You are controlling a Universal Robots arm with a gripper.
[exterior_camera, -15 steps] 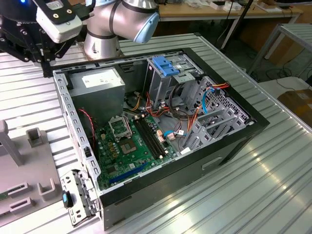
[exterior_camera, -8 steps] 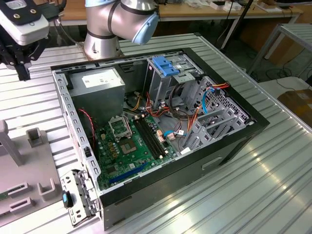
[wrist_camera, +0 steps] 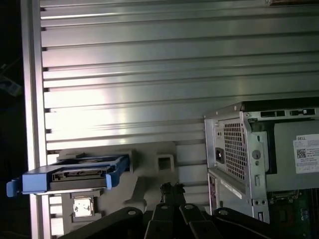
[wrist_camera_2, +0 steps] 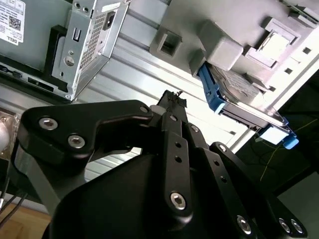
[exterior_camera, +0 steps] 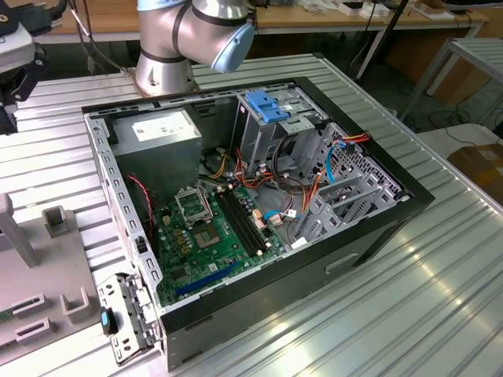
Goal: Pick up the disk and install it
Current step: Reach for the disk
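Item 1: black two-finger gripper [wrist_camera_2: 172,99] on the silver and pale-blue robot arm [exterior_camera: 189,35]
- Fingertips drawn together in both wrist views, no gap to be made out between them, nothing clamped
- Hanging over the ribbed aluminium table [wrist_camera: 149,74], between holder and case, touching neither

Item 2: flat rectangular silver metal disk [wrist_camera: 82,174] with a blue plastic frame along its sides
- Seated in a grey moulded plastic holder [wrist_camera: 149,167], outside the case, apart from the gripper
- Seen edge-on in the first wrist view, with its silver face turned to the second wrist view
- Holder lying at nine o'clock from the case in the exterior view

Item 3: open black metal computer case [exterior_camera: 369,243], laid on its side on the table
- Green motherboard [exterior_camera: 212,236] on the floor of the case
- Grey power-supply box [exterior_camera: 161,133] at eleven o'clock from the motherboard
- Grey metal cage with a blue plastic handle [exterior_camera: 271,106] at one o'clock from it
- No disk seen inside the case

Status, as judged
- Step in hand: approach for the pick; disk not yet grasped, installation not begun
- Pick calls for fingers spread wide enough to span the disk, lined up squarely on it
- A straight lift out of the holder, to avoid snagging the blue frame on its walls
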